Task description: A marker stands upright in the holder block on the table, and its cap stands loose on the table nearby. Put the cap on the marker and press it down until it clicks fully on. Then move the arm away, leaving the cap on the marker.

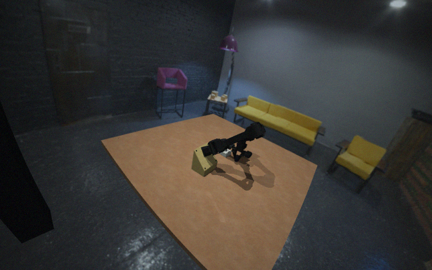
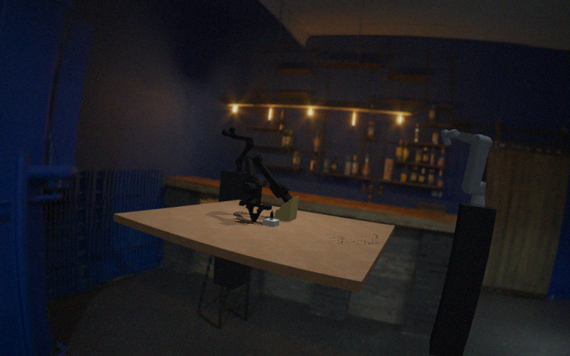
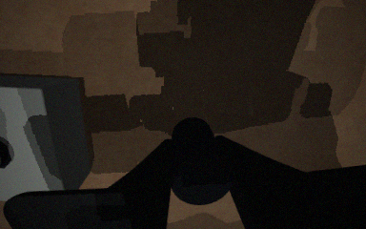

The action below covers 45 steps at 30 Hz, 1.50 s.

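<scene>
Fingers pinching the cap (image 3: 193,159) low on the table (image 3: 38,29), holder block (image 3: 29,138) just beside w/ marker (image 3: 4,154). Risk imo: off-centre grip tilts cap, so it jams on marker tip.

Counted 1 arm (image 1: 237,138) w/ 1 gripper (image 3: 193,191), clamped on 1 cap (image 3: 193,159). 1 holder block (image 2: 271,222), 1 marker (image 2: 271,214) upright in it. 1 tan wedge base (image 1: 203,161). 1 table (image 1: 223,210). Beyond it in top view: 1 yellow sofa (image 1: 280,119), 1 yellow armchair (image 1: 361,157), 1 pink chair (image 1: 171,77), 1 purple lamp (image 1: 228,44), 1 small side table (image 1: 217,99). Exterior view: 5 warm lights (image 2: 309,111) over bar shelves, 1 pale arm (image 2: 473,161) on 1 dark pedestal (image 2: 462,277). Bottles too blurred to count.
</scene>
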Tool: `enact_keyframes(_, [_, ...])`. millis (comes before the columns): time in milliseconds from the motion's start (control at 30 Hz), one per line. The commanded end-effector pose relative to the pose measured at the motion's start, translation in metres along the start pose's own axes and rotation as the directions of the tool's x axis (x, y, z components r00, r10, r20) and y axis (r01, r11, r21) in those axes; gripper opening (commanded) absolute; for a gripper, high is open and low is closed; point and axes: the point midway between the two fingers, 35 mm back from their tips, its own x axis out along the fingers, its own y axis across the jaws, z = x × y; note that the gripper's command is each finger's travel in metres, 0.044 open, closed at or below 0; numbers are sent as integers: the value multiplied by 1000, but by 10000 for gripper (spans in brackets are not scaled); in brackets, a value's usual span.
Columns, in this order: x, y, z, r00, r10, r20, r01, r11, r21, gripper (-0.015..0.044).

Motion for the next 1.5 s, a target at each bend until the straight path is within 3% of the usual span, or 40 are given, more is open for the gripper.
enact_keyframes(0, [-3,0,0,1000,5,0,-5,1000,0,5])
enact_keyframes(900, [-60,0,1,1000,7,0,-7,1000,0,0])
enact_keyframes(1467, [-79,48,14,1000,30,4,-30,1000,-3,0])
